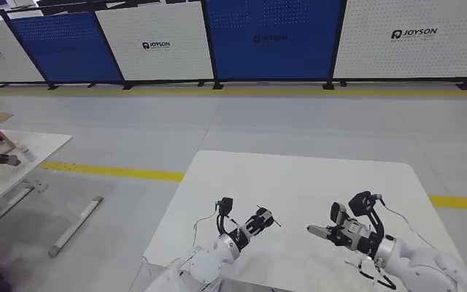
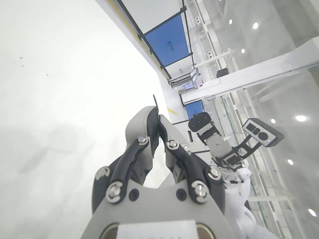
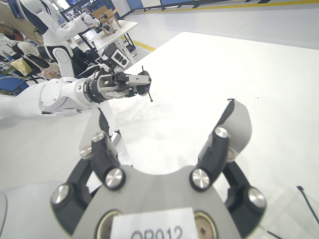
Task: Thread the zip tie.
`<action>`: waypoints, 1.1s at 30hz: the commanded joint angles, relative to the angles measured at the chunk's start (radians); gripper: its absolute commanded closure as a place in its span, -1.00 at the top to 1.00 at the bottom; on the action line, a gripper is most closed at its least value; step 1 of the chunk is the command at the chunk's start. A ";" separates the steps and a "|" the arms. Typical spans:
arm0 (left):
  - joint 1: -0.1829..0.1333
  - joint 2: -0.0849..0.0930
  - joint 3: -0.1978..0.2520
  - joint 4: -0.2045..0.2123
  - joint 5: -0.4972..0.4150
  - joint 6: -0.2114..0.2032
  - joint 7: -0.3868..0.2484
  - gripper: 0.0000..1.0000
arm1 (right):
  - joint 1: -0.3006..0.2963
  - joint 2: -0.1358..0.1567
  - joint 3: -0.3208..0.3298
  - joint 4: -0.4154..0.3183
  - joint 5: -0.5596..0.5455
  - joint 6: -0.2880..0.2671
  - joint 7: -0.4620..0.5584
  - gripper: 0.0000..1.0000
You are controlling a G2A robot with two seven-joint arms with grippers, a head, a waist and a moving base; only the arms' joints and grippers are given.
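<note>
1. The white table [image 1: 292,175] is lying beneath both arms.
2. The left gripper [image 2: 157,116] is hanging above it, clamping its fingers on the zip tie [image 3: 150,95] — the grasp looks done.
3. The right gripper [image 3: 166,109] is facing it nearby, jaws spread, holding nothing.
4. The black zip tie is sticking out on both sides of that clamp — threading, I judge, is not yet begun.

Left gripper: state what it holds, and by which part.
The left gripper holds the zip tie around its middle, jaws shut, both ends sticking out.

Zip tie [image 2: 155,101] — middle hidden between left jaws
</note>
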 commanded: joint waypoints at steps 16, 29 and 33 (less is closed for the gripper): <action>0.009 -0.002 -0.007 0.004 -0.061 -0.055 -0.009 -1.00 | -0.002 0.000 0.043 0.007 0.082 0.056 0.025 1.00; 0.009 -0.002 -0.007 0.004 -0.061 -0.055 -0.009 -1.00 | 0.084 0.012 0.134 -0.041 0.110 0.378 0.418 1.00; 0.009 -0.002 -0.007 0.004 -0.061 -0.055 -0.009 -1.00 | 0.084 0.012 0.134 -0.041 0.110 0.378 0.418 1.00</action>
